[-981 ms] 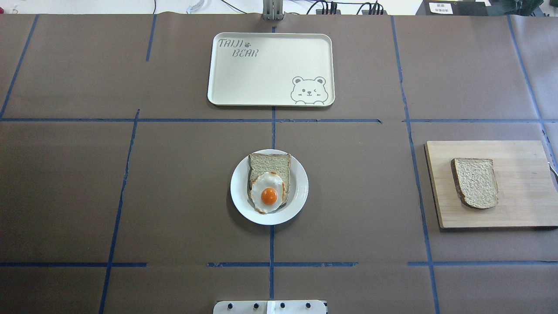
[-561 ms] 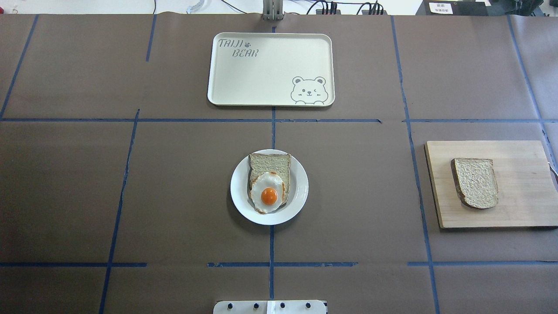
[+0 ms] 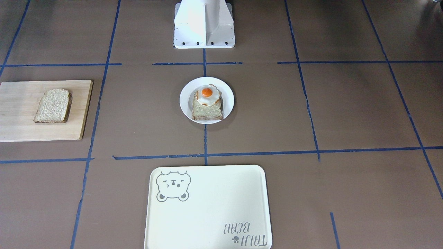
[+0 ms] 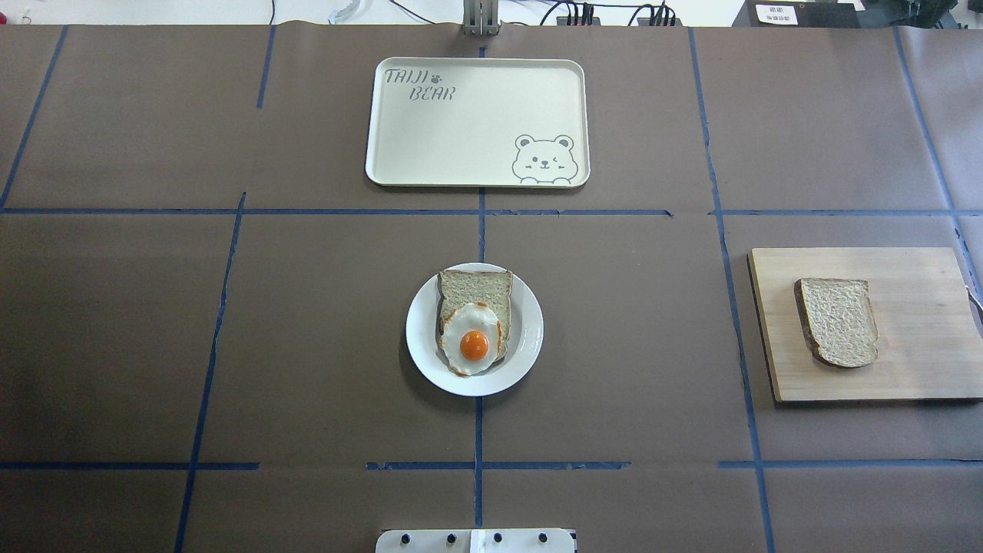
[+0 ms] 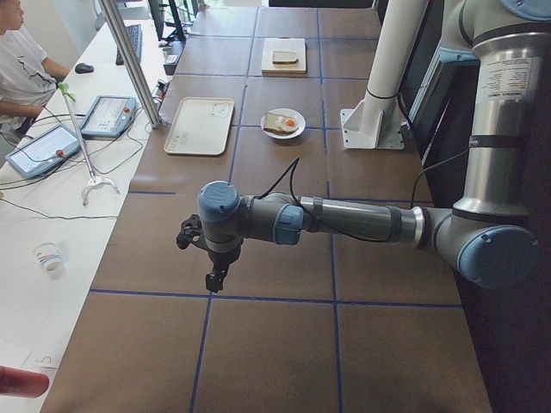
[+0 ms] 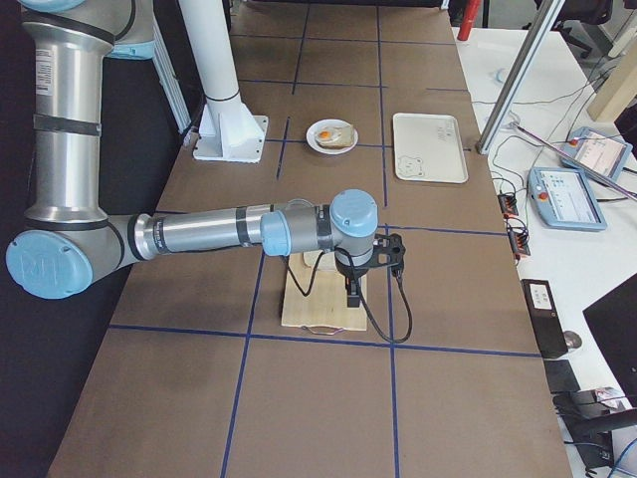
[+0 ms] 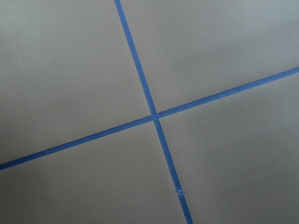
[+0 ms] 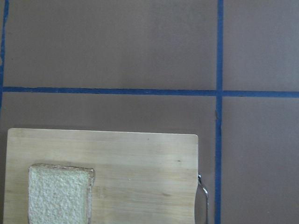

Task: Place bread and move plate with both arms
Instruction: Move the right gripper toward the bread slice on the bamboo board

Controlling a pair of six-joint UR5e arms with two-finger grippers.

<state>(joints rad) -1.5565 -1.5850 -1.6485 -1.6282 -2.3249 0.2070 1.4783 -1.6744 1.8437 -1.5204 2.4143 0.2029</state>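
Observation:
The speckled bread [image 4: 839, 322] lies flat on a wooden cutting board [image 4: 914, 361] at the table's right; it also shows in the front view [image 3: 53, 105] and at the lower left of the right wrist view [image 8: 58, 196]. The white plate [image 4: 530, 330] sits mid-table and carries a paler toast with a fried egg [image 4: 474, 342]. My right gripper [image 6: 353, 299] hangs above the board, apart from the bread. My left gripper [image 5: 213, 277] hangs over bare table far to the left. Both show only in the side views, so I cannot tell whether they are open or shut.
A cream bear tray [image 4: 476, 123] lies at the far middle of the table, beyond the plate. The robot's white base [image 3: 204, 24] stands at the near middle edge. Blue tape lines cross the brown table cover [image 7: 154, 114]. An operator sits beside the table's far edge [image 5: 21, 60].

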